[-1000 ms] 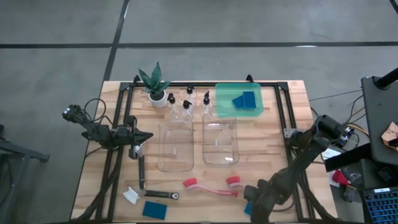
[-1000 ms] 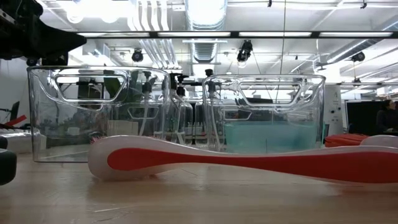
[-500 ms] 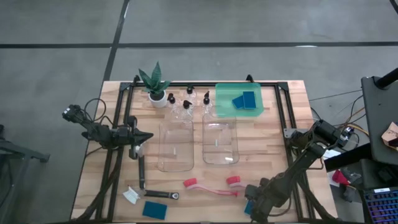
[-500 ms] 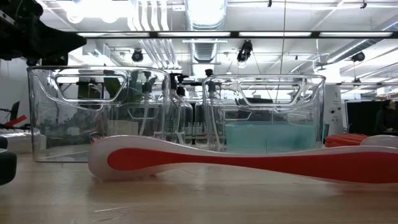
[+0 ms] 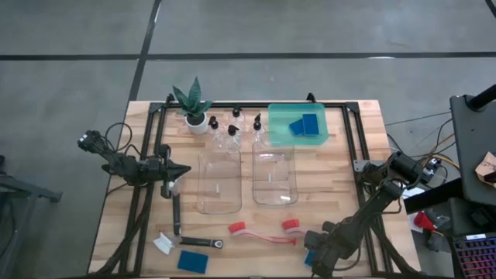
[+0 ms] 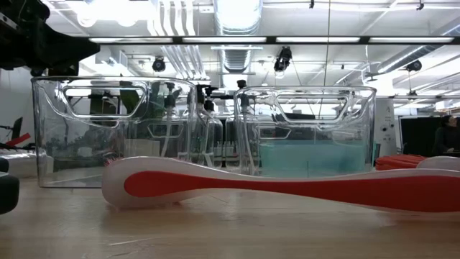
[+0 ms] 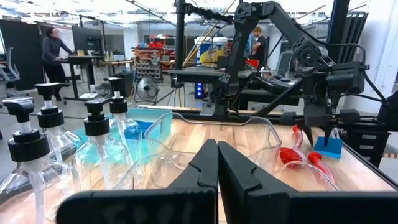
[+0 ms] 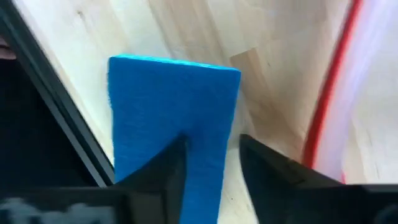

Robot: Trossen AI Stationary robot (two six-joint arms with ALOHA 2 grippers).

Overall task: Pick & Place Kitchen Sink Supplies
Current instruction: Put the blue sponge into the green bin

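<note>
The right tool (image 8: 208, 168) is down at the near right corner of the table (image 5: 341, 182), its fingers (image 8: 158, 177) astride the edge of a blue sponge (image 8: 171, 118) that lies flat on the wood. They stand on either side of it, but I cannot tell whether they have pinched it yet; the sponge looks to be resting on the table, not lifted. Just beside it runs the red brush (image 8: 329, 87).

The left tool (image 7: 216, 180) waits over the left side of the table, beside the left bin (image 5: 219, 182), fingers pressed together and empty.

Farther out, the green tray (image 5: 298, 138) at the far edge already holds two sponges (image 5: 304, 125), so part of the sorting seems done. Both clear bins, left and right (image 5: 274, 177), appear empty. The four bottles (image 5: 232, 130) stand at the far edge next to the plant (image 5: 194, 105), apparently untouched. Near the front edge lie two red brushes (image 5: 263, 232), two black-handled brushes (image 5: 177, 221) and another sponge (image 5: 192, 261).

By my reckoning the task is well short of halfway: two sponges placed, one under the right tool, and the last sponge, all brushes and bottles left to go.
</note>
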